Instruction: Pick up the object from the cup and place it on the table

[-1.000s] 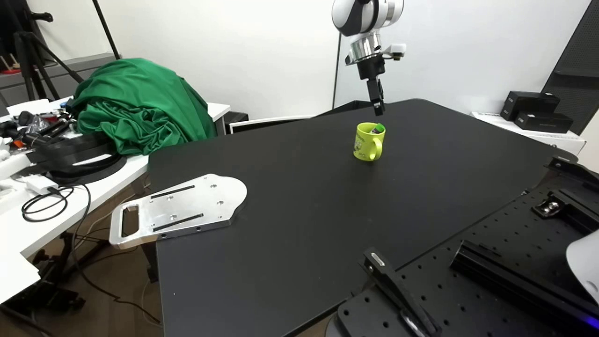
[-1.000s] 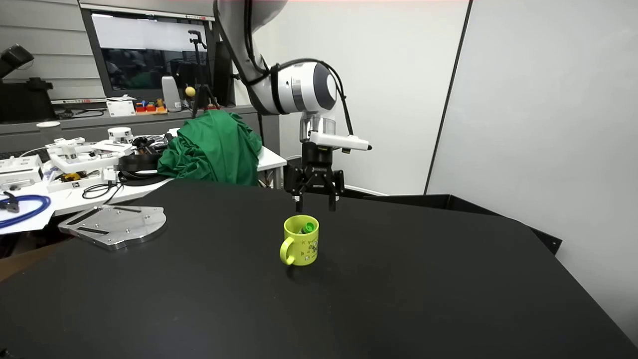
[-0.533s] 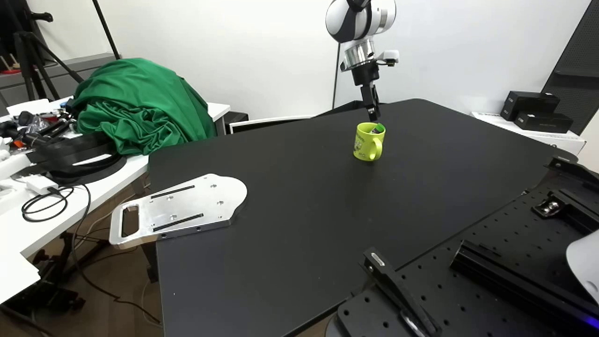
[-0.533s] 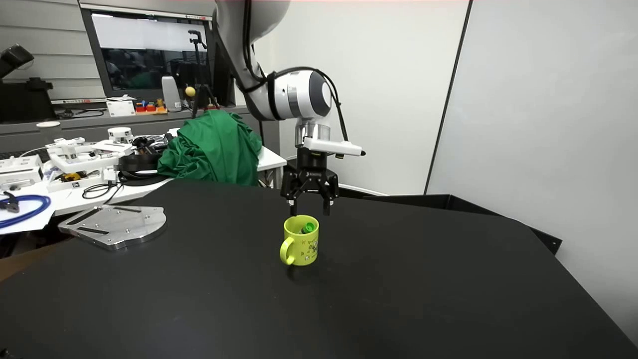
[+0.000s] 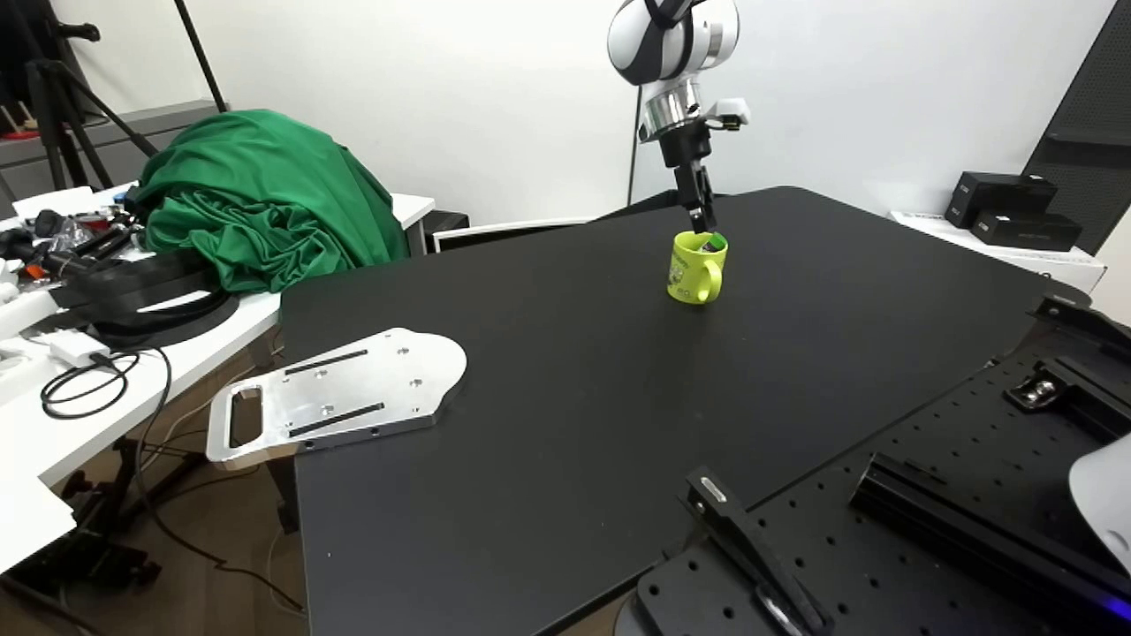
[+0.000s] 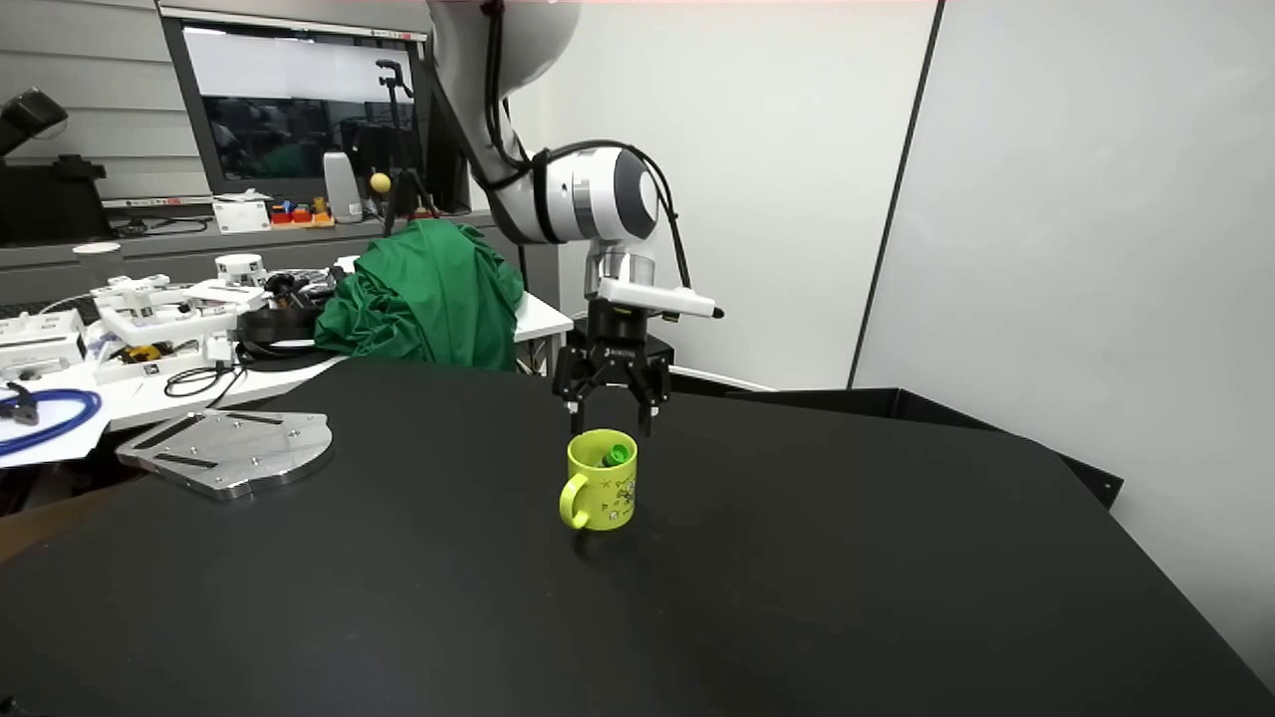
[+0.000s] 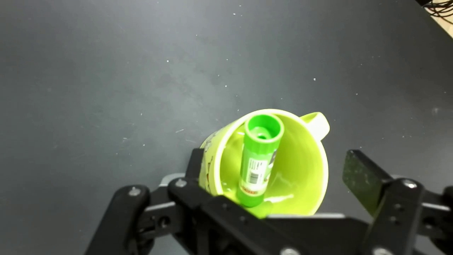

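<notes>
The lime-green cup (image 5: pixel 682 272) stands upright on the black table (image 5: pixel 548 380), handle at its side; it also shows in an exterior view (image 6: pixel 604 500). The object, a slender green glue-stick-like tube with a white label (image 7: pixel 255 166), leans inside the cup against its wall. Its open green end pokes up at the rim and shows in both exterior views (image 5: pixel 717 241) (image 6: pixel 618 454). My gripper (image 6: pixel 611 424) is open and empty, just above and behind the cup rim. In the wrist view the open jaws (image 7: pixel 277 161) appear on either side of the cup, apart from the object.
A silver metal plate (image 5: pixel 353 389) lies at the table's edge. A green cloth heap (image 5: pixel 265 203) and clutter sit on the white side bench (image 5: pixel 212 353). Black clamps and rails (image 5: pixel 751 556) are mounted on a perforated base by the table. A white wall (image 6: pixel 757 199) stands behind the arm.
My gripper has moved down and slightly left in both exterior views, closer to the cup rim. It stays open. The cup and the object have not moved.
</notes>
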Robot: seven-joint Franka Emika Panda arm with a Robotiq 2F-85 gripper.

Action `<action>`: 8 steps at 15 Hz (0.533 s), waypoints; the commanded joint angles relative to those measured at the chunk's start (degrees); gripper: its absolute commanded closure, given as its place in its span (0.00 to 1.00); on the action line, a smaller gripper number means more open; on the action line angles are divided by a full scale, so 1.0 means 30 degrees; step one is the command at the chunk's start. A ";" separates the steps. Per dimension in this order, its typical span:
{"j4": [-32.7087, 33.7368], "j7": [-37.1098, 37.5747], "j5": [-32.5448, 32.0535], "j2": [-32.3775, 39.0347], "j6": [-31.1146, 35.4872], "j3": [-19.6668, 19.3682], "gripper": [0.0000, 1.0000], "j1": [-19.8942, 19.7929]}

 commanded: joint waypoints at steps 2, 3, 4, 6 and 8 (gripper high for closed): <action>0.1254 0.1059 0.0098 0.0694 -0.1180 0.0111 0.00 0.0131; 0.1273 0.1188 0.0048 0.0712 -0.1271 0.0101 0.00 0.0201; 0.1286 0.1335 -0.0008 0.0711 -0.1350 0.0083 0.00 0.0274; 0.1312 0.1562 -0.0032 0.0686 -0.1512 0.0091 0.00 0.0375; 0.1270 0.1800 -0.0060 0.0663 -0.1623 0.0097 0.00 0.0477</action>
